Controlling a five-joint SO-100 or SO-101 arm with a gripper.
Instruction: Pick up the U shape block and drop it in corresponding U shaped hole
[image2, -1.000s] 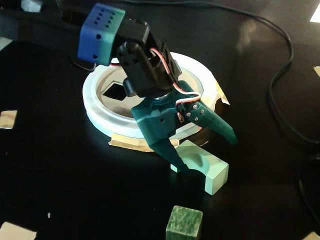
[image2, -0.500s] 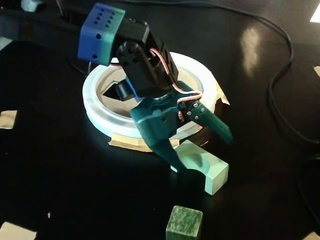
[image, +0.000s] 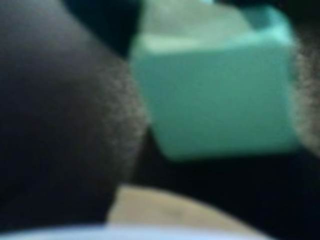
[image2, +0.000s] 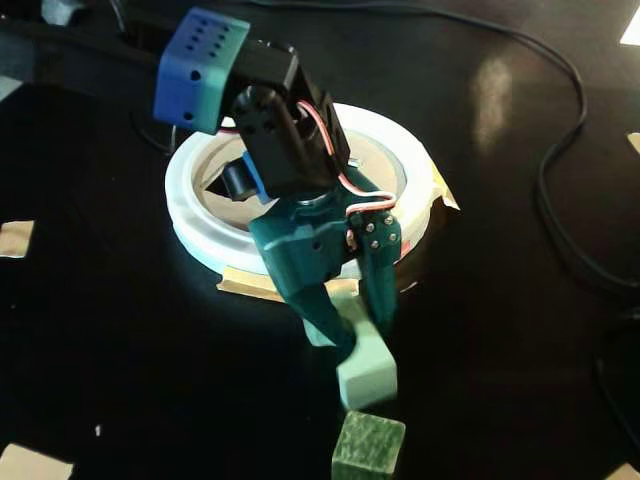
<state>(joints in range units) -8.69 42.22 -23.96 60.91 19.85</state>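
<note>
Fixed view: the gripper (image2: 355, 325) has its two dark teal fingers drawn in against the U shape block (image2: 366, 368), one on each side of the pale mint piece, so it is clamped on the block low over the black table (image2: 120, 330); whether the block rests on the table or is just clear of it cannot be told from here. The fingers point steeply down, which suits a pinch across the block's narrow faces and leaves the end that sticks out below them free. In the wrist view the block (image: 215, 85) fills the upper right as a blurred mint mass, too soft to show the notch, with a dark finger (image: 55, 115) close against its left side; the tan and white curve at the bottom edge is probably the panel, though that is a guess. Just in front of the block stands the darker green cube (image2: 368, 448), close to the block's lower end, so a lift should go straight up to avoid knocking it. Behind the wrist sits the white ring (image2: 195, 235) around the tan panel (image2: 215, 165); the arm covers most of it, and the U shaped hole cannot be made out at this moment. Black cables (image2: 560, 170) lie well apart on the right.
</note>
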